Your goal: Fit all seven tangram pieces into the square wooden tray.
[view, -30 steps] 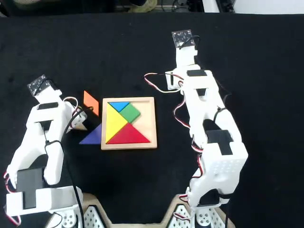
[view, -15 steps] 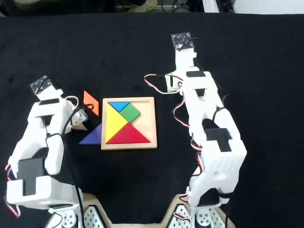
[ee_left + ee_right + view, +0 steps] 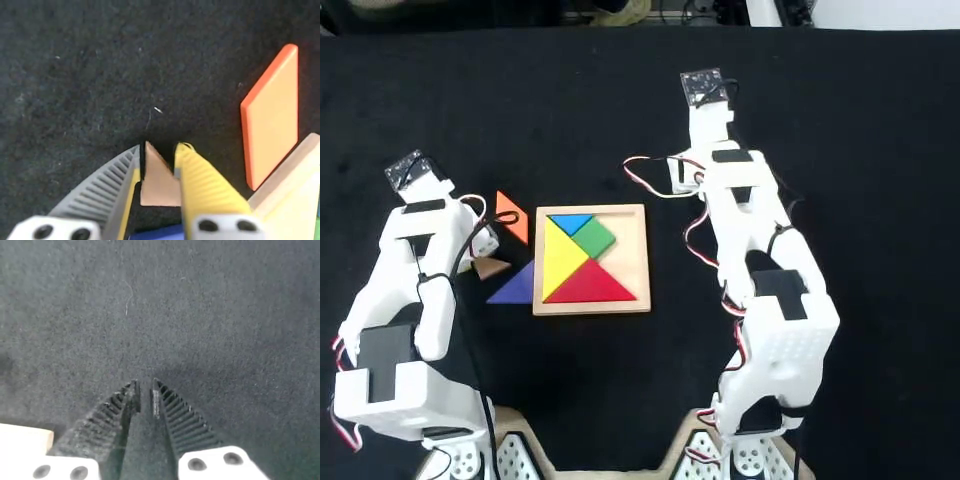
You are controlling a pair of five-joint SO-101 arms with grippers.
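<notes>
While left fingers [image 3: 200,185] clamp tan triangle [image 3: 157,181], orange parallelogram [image 3: 272,115] lies beside tray [image 3: 292,180]; right fingers [image 3: 175,412] closed, empty

Both arms are built of white printed shells with black servo blocks set into them. In the high view the left arm [image 3: 410,270] sits at about 8 o'clock and the right arm [image 3: 760,270] at about 4 o'clock. Each is tipped by a small dark, speckled square board [image 3: 704,84]. Thin red, white and black cables [image 3: 650,172] loop out beside each forearm. The right arm's lower shell shows a grid of small holes. Toward 6 o'clock the bases [image 3: 510,455] carry what look like perforated white plates. The left gripper [image 3: 159,150] has one grey ribbed finger and one yellow. The right gripper [image 3: 142,392] has two black ribbed fingers. Both mounts are white with dark screw holes.
</notes>
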